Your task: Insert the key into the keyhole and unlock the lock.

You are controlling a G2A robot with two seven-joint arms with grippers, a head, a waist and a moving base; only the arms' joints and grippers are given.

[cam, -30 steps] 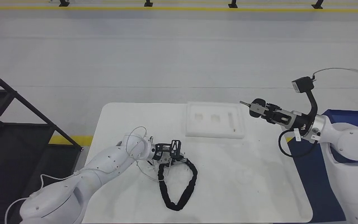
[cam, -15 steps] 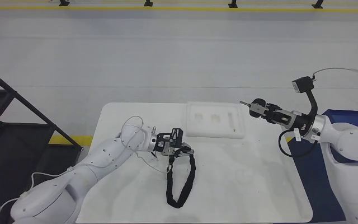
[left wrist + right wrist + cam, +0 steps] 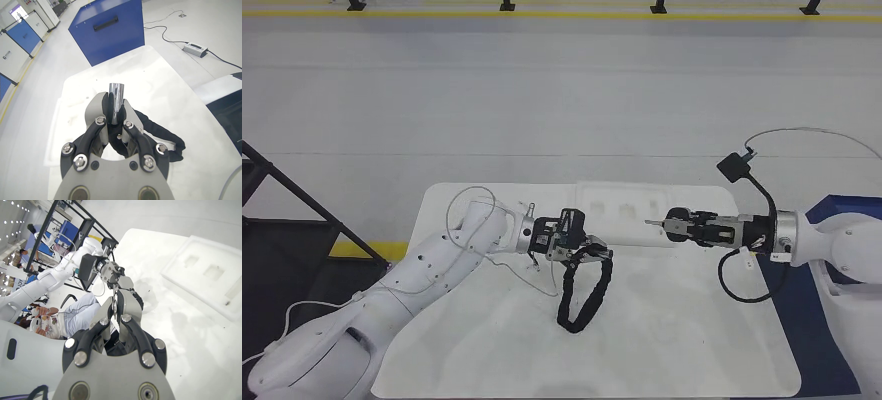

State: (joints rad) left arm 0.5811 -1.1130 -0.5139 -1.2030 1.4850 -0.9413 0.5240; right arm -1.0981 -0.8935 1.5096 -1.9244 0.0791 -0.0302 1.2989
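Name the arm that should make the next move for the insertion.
Right: the right gripper holds the key aimed at the lock, which the left gripper holds up facing it, a gap between.

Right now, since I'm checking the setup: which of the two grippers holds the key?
The right gripper, clamped on the small key; the left gripper holds the lock with its chrome end sticking out instead.

lock (image 3: pixel 582 295) left of key (image 3: pixel 652 222), apart | tray (image 3: pixel 627 198) on table (image 3: pixel 692 330), far side
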